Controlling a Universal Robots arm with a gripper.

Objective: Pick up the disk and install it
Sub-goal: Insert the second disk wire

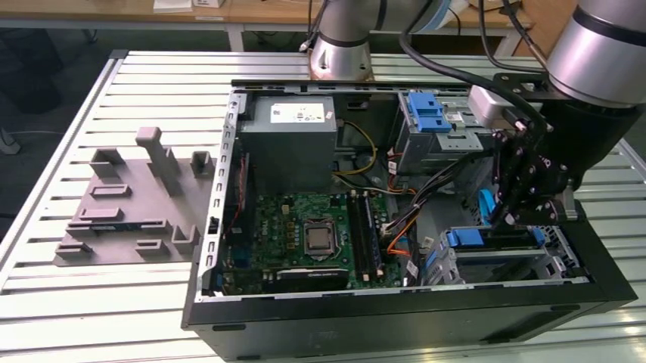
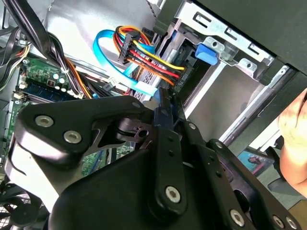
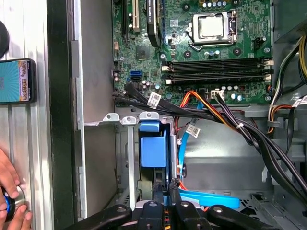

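Jaws: drawn together, tips nearly meeting, with something thin between them. The gripper (image 3: 166, 191) hangs inside the computer case (image 1: 404, 314), at the corner on the exterior view's right, tips just beside the lower drive bay (image 1: 504, 261).

Disk (image 3: 153, 151): sits in that lower bay. The blue end of its carrier frame faces out between the bay's metal rails, and its silver face is hidden. The gripper tips are just beside it; whether they touch it cannot be told.

Computer case, side panel off, lying on the slatted tabletop (image 1: 121, 302). Contents:
- grey power supply box (image 1: 293, 132), at the far end
- green motherboard (image 1: 302, 242), carrying a processor socket (image 3: 211, 26) and memory sticks (image 3: 216, 69)
- upper drive cage (image 1: 434, 125) with a blue latch, empty in what shows, beside the power supply
- cable bundle (image 3: 225, 120) of black, orange, red and yellow wires, crossing from the board toward the bays
- flat blue data cable (image 2: 108, 52), looped near the gripper tips in the second wrist view

Tabletop, outside the case:
- grey moulded fixture (image 1: 131, 204) with upright posts, one long slot holding a memory stick, on the exterior view's left
- small dark-edged card (image 3: 17, 81) with a colourful face, lying flat
- person's hand (image 3: 9, 191) resting near the case wall
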